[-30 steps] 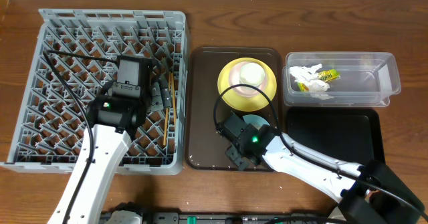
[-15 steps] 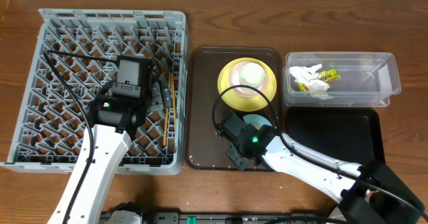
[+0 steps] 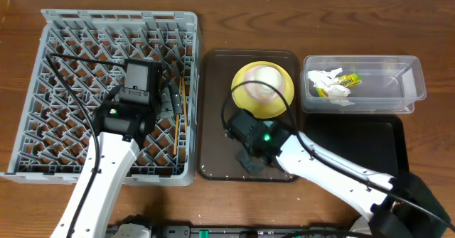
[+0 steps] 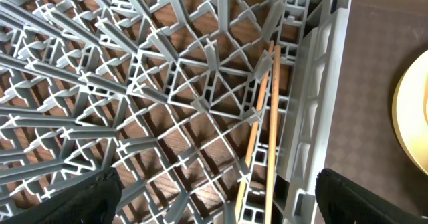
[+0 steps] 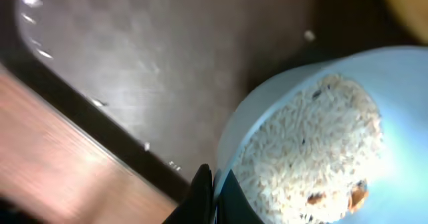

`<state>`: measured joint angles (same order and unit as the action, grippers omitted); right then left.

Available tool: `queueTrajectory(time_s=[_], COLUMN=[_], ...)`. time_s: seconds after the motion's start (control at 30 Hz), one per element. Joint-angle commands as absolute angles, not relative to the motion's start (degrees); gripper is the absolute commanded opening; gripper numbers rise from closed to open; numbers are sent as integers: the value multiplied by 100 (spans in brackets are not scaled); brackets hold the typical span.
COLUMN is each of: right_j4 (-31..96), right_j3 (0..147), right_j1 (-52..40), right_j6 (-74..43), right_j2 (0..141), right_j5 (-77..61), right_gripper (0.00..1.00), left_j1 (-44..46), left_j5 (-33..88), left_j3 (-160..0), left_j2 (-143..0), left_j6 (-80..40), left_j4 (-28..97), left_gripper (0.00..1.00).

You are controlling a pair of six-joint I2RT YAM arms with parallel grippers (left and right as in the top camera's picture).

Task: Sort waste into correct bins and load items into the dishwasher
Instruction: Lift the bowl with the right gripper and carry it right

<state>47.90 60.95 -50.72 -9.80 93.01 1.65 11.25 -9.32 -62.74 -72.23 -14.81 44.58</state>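
My right gripper (image 5: 215, 197) is shut on the rim of the light blue bowl (image 5: 394, 97), which holds white rice (image 5: 314, 150) and sits over the brown tray (image 5: 167, 63). In the overhead view the right gripper (image 3: 250, 160) and arm cover the bowl. The yellow plate (image 3: 249, 99) carries a whitish bowl (image 3: 265, 78). My left gripper (image 4: 217, 197) is open and empty above the grey dish rack (image 3: 71, 39), over the two chopsticks (image 4: 271, 117) that lie by the rack's right wall. The clear tub (image 3: 384, 89) holds tissue (image 3: 328, 87) and the wrapper (image 3: 347, 79).
The shallow black tray (image 3: 355, 145) lies in front of the clear tub. The brown serving tray (image 3: 213, 124) sits between the rack and the bins. A loose rice grain (image 5: 308, 35) lies on it. The left gripper (image 3: 169, 104) is near the rack's right wall.
My right arm has shifted up and to the left over the brown tray, and it now covers the blue bowl in the overhead view. The left arm has not moved.
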Motion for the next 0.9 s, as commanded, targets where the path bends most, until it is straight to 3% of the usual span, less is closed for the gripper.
queueTrajectory(time_s=[0.0, 0.13, 0.37, 0.87], right_j4=[5229, 5863, 6237, 7146], right_j3=[6849, 7308, 7531, 7511], right_j1=[-5129, -5076, -4324, -1087], right_j6=[-1378, -1610, -1750, -532], right_j2=[9312, 9310, 9054, 7817], right_j5=[252, 611, -167, -2025], right_gripper=[1, 1, 1, 1], left_j1=[1090, 1090, 1090, 1090], left_j5=[-963, -963, -963, -963], left_j3=[-6276, -6276, -6276, -6276], left_j2=[-7234, -7234, -7234, -7234], left_j6=[-1490, -1490, -1490, -1490], left_j4=[4456, 4458, 4458, 4458], left_gripper=[93, 93, 93, 93])
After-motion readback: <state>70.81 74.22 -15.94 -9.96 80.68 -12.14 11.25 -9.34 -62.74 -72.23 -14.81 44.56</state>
